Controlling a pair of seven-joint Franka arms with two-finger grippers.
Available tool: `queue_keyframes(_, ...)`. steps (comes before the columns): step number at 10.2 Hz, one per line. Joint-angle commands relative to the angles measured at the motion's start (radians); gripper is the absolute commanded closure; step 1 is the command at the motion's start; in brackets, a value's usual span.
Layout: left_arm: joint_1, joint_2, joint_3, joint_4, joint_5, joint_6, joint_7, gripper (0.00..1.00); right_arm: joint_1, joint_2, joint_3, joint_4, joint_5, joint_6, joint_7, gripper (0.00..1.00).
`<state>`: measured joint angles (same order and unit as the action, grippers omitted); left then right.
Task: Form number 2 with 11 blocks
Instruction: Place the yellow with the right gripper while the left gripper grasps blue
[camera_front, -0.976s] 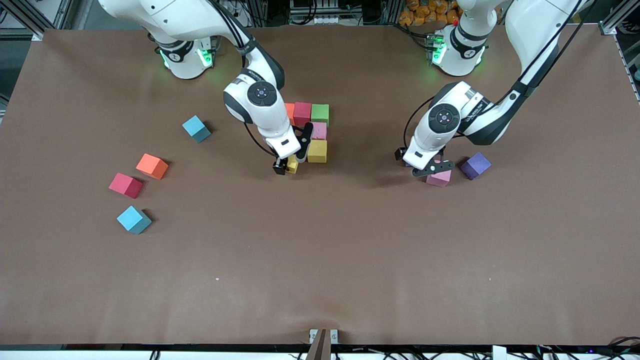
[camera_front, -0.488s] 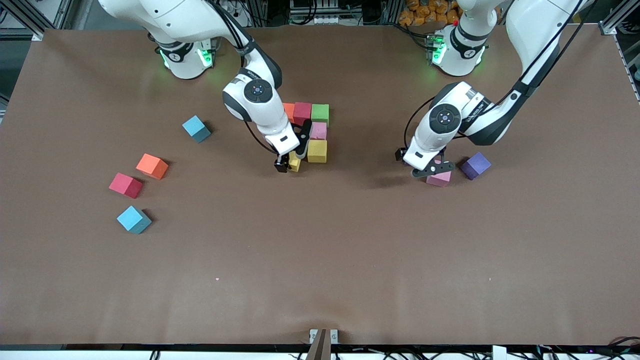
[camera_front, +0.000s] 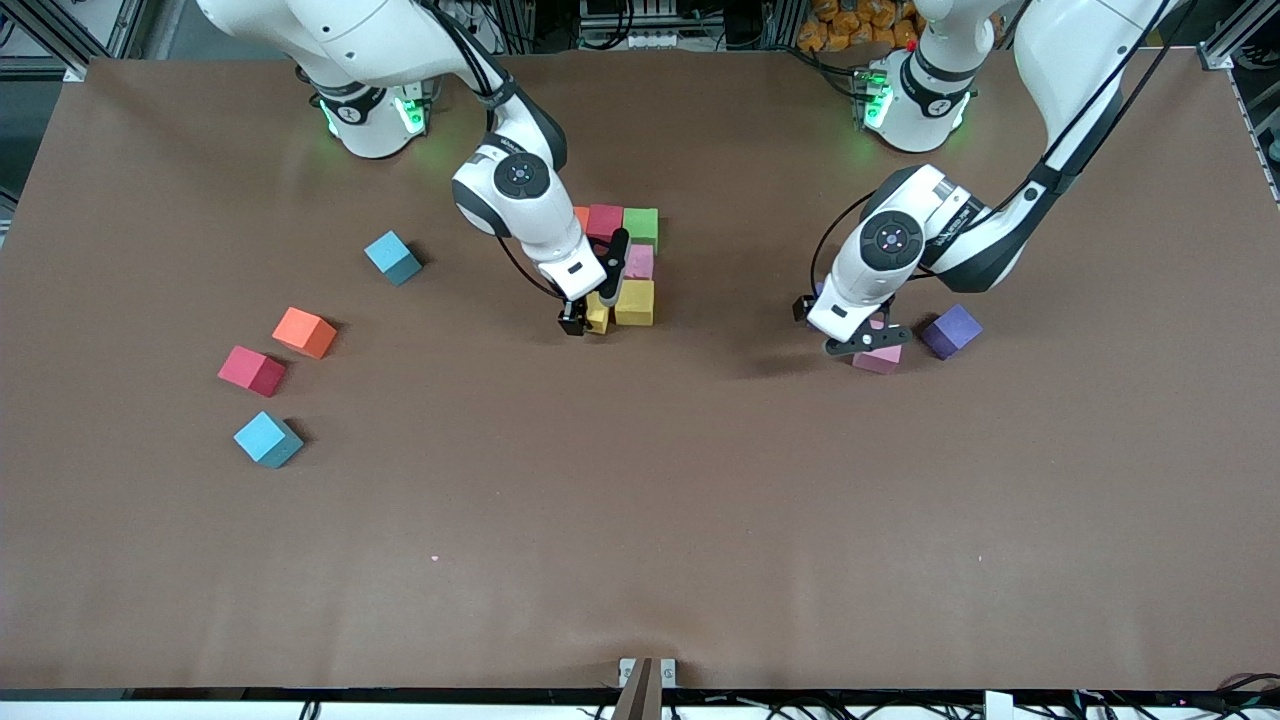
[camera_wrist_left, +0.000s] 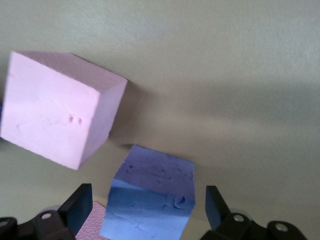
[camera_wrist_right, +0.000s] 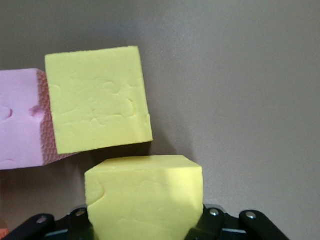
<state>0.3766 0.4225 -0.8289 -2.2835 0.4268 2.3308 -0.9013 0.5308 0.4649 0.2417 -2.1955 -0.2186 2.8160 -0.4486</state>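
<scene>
Two grippers low over table. Right gripper (camera_front: 588, 312) clamped on yellow block (camera_wrist_right: 144, 200), beside second yellow block (camera_front: 634, 302) of cluster. Left gripper (camera_wrist_left: 145, 210) w/ fingers apart round blue-purple block (camera_wrist_left: 150, 197), next to pink block (camera_front: 880, 357).

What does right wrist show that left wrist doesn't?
Right wrist only: the right gripper shut on a yellow block, next to a second yellow block that touches a pink block.
Left wrist only: the left gripper open around a purple block, with another pink block beside it.
Both: the brown table.
</scene>
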Motion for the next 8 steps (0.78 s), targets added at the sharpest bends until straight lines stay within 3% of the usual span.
queue_keyframes(1,0.004,0.024,-0.013,0.002,-0.006,0.008,0.027,0.00,0.011,0.001,0.001,-0.015,-0.018,0.020,0.001,0.62)
queue_keyframes(4,0.005,0.033,-0.012,-0.002,-0.003,0.010,0.183,0.00,0.020,0.012,0.016,-0.020,-0.018,0.040,0.005,0.62)
queue_keyframes(8,0.001,0.047,-0.010,-0.007,-0.005,0.004,0.191,0.00,0.020,0.015,0.016,-0.020,-0.027,0.046,0.004,0.62)
